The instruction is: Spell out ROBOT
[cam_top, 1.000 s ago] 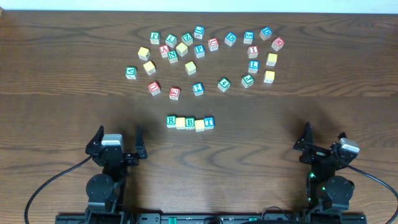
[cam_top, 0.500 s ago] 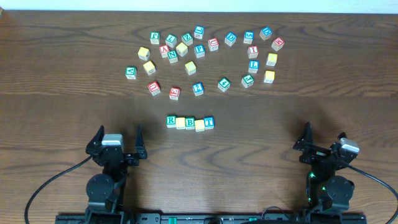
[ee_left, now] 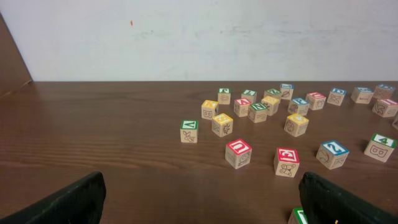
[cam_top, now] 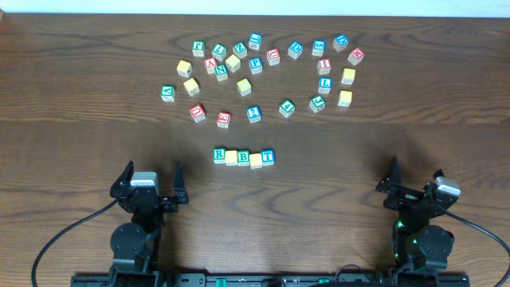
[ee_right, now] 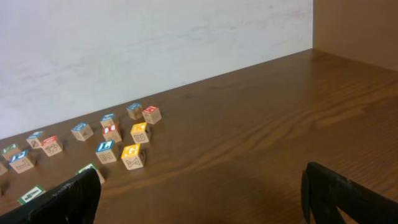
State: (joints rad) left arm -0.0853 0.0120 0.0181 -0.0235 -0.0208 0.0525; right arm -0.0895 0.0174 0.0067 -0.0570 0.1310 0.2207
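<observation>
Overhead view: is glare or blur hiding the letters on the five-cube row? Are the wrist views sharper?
Overhead: even light, no glare; in the row the green R and B read, the yellow faces show no letter at this size. Left wrist: near cubes crisp, far ones soft; the row is almost cut off. Right wrist: pale sheen on the table, cubes small, soft.

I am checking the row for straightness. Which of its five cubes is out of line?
The yellow cube between the B cube and the blue-lettered cube: it sits slightly nearer the robot than the other four.
</observation>
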